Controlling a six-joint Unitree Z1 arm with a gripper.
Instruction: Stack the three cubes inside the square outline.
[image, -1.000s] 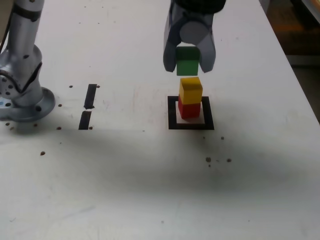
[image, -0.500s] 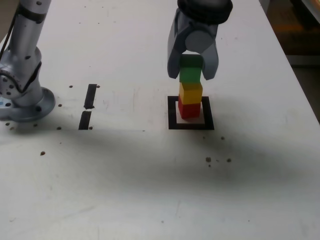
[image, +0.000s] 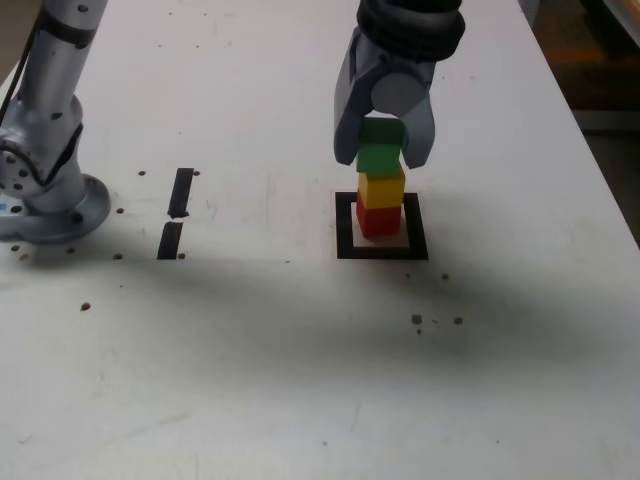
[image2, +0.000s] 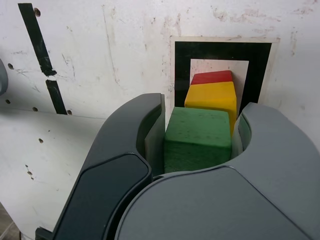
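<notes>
The gripper (image: 382, 150) has come slightly lower with the green cube (image2: 198, 135), its jaws closed to the block's width, gripping it on both sides. Directly beneath in the exterior view is the yellow cube (image: 383, 190), resting on the red cube (image: 379, 221). The red one stands within the black square outline (image: 345, 240), on its white inside. Two short black strips (image: 181, 191) lie flat on the table (image: 240, 370), towards the exterior view's left.

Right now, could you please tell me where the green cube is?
In the exterior view, the green cube is right of centre, between the gripper's fingers, directly above the yellow cube.
</notes>
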